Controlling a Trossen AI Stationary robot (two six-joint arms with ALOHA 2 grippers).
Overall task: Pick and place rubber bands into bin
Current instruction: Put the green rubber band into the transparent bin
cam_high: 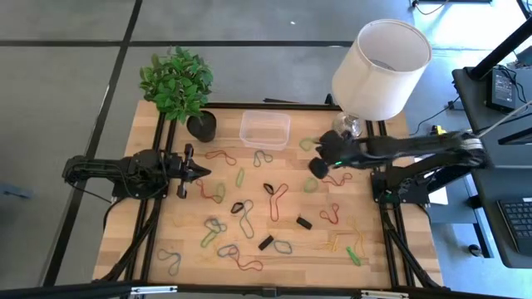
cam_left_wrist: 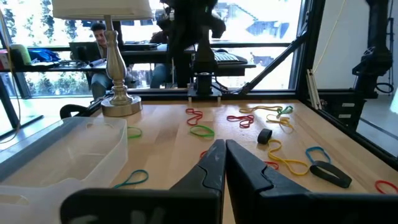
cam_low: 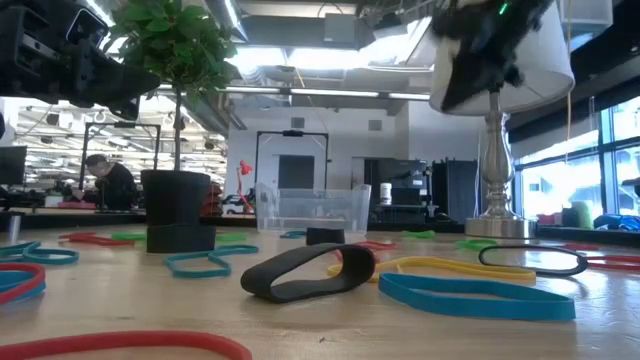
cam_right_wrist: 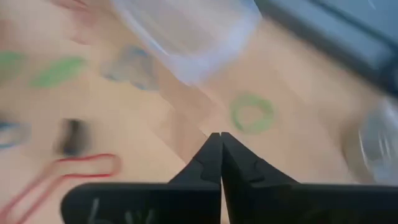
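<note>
Bands (cam_low: 310,272) lie nearest, loose on the table (cam_high: 366,274) all over its middle and front: light, floppy loops that look likeliest to lift by pinching one strand where it bulges off the wood. None shows in the bin (cam_high: 264,129), which sits at the back between pot (cam_high: 202,126) and lamp (cam_high: 378,66). Right gripper (cam_high: 317,167) hangs pinched together, empty, near a green band (cam_right_wrist: 252,113). Left gripper (cam_high: 202,172) waits pressed together. Open wood lies between; rails edge both sides.
</note>
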